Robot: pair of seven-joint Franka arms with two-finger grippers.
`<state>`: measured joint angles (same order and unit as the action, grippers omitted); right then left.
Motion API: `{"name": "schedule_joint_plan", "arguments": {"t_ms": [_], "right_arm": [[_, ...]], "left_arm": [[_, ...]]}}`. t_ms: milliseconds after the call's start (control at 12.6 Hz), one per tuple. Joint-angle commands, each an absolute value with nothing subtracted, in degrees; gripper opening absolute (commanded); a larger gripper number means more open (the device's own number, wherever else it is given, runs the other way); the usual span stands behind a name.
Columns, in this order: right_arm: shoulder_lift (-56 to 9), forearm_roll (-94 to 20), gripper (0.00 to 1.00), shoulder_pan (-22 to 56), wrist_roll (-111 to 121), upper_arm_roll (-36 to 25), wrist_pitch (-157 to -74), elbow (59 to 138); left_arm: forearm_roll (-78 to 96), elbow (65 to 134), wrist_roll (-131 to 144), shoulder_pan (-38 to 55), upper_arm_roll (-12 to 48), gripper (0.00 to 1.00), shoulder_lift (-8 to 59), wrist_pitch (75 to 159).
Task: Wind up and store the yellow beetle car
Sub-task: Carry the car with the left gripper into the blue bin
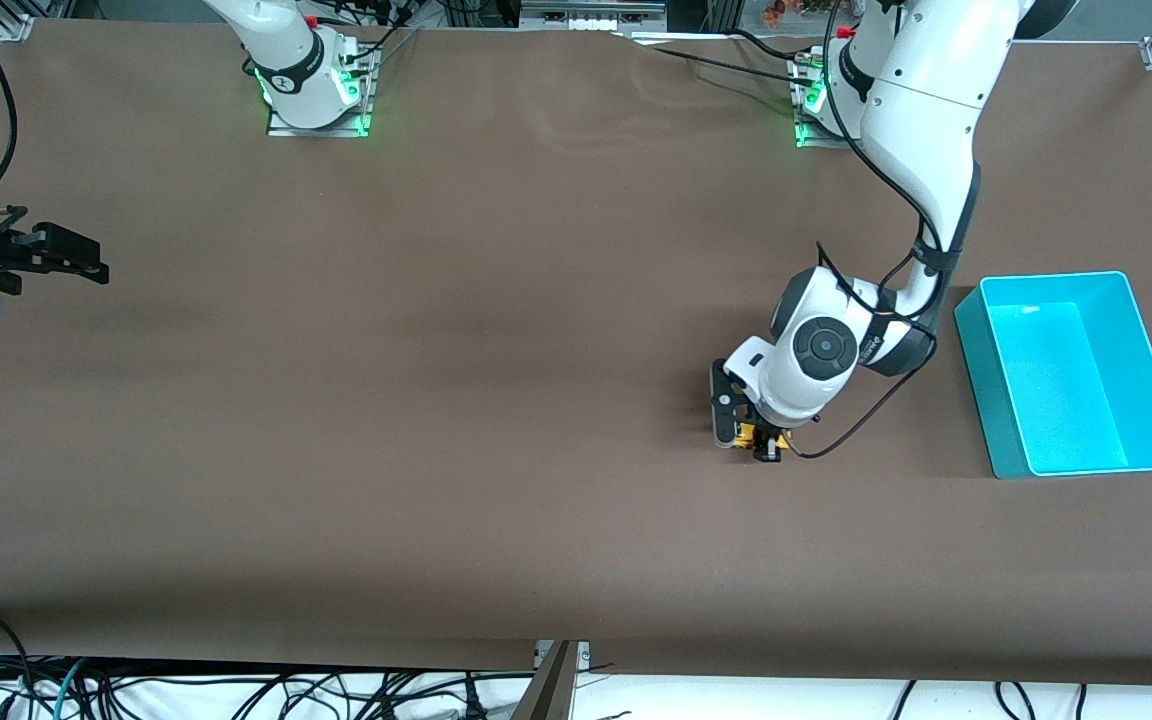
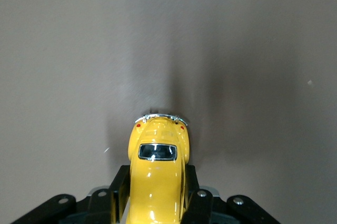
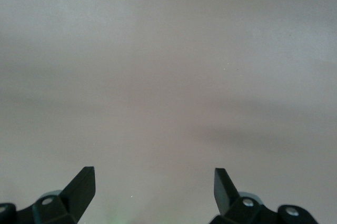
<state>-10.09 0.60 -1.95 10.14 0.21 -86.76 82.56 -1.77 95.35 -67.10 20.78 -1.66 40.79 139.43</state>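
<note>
The yellow beetle car (image 2: 157, 171) is a tiny glossy toy with a dark window. It sits lengthwise between the black fingers (image 2: 120, 184) of my left gripper (image 2: 157, 187), which is shut on its sides. In the front view the left gripper (image 1: 762, 442) is down at the table surface with a bit of the yellow car (image 1: 774, 438) showing under the wrist, beside the turquoise bin (image 1: 989, 400) and apart from it. My right gripper (image 1: 86, 262) waits at the right arm's end of the table; in its wrist view the right gripper (image 3: 154, 179) is open and empty over bare table.
The turquoise bin is empty and stands at the left arm's end of the table. The brown table cover (image 1: 436, 400) stretches between the two grippers. Cables hang below the table's near edge.
</note>
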Motion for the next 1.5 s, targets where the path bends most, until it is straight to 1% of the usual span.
{"name": "schedule_joint_plan", "arguments": {"t_ms": [0, 79, 158, 238, 396, 475, 713, 871, 1030, 1188, 1267, 1347, 1426], "right_arm": [[-9.7, 1.0, 1.00, -2.2, 9.6, 0.4, -86.9, 82.8], [-9.7, 1.1, 1.00, -2.2, 9.5, 0.4, -86.9, 82.8], [-9.7, 1.1, 1.00, -2.2, 9.5, 0.4, -86.9, 82.8], [-9.7, 1.1, 1.00, -2.2, 9.5, 0.4, -86.9, 82.8], [-9.7, 1.1, 1.00, -2.2, 9.5, 0.4, -86.9, 82.8], [-9.7, 1.1, 1.00, -2.2, 9.5, 0.4, -86.9, 82.8], [-9.8, 1.1, 1.00, -2.3, 9.5, 0.3, -86.8, 82.8], [-9.8, 1.1, 1.00, -2.5, 9.5, 0.3, -86.8, 82.8], [-9.9, 1.1, 1.00, -2.6, 9.5, 0.3, -86.8, 82.8], [-9.9, 1.1, 1.00, -2.6, 9.5, 0.3, -86.8, 82.8], [-9.9, 1.1, 1.00, -2.6, 9.4, 0.3, -86.8, 82.8], [-9.9, 1.1, 1.00, -2.5, 9.4, 0.3, -86.9, 82.8], [-9.9, 1.1, 1.00, -2.6, 9.5, 0.3, -86.8, 82.8]], "left_arm": [[-2.6, 96.0, -67.7, 19.3, -2.4, 0.00, 35.3, 133.5], [-2.6, 96.7, -67.6, 18.5, -2.4, 0.00, 32.3, 129.2], [-2.6, 98.9, -67.3, 17.3, -2.4, 0.00, 28.8, 125.6], [-2.6, 102.4, -67.3, 15.6, -2.4, 0.00, 24.7, 123.7], [-2.6, 111.2, -68.0, 11.3, -2.4, 0.00, 15.6, 123.2], [-2.6, 114.7, -68.1, 9.2, -2.4, 0.00, 12.1, 123.2], [-2.9, 121.7, -71.6, 0.8, -2.4, 0.00, 4.6, 122.6], [-2.9, 123.1, -78.5, -7.0, -2.5, 0.00, 3.7, 122.5], [-2.9, 122.9, -82.9, -13.9, -2.5, 0.00, 5.7, 123.0], [-3.0, 123.5, -86.3, -16.9, -2.6, 0.00, 5.7, 123.2], [-3.1, 124.4, -86.7, -17.8, -3.7, 0.00, 6.0, 123.5], [-3.1, 125.9, -86.8, -18.3, -5.3, 0.00, 6.3, 125.1], [-3.2, 127.9, -87.1, -19.7, -5.5, 0.00, 6.3, 127.7]]}}
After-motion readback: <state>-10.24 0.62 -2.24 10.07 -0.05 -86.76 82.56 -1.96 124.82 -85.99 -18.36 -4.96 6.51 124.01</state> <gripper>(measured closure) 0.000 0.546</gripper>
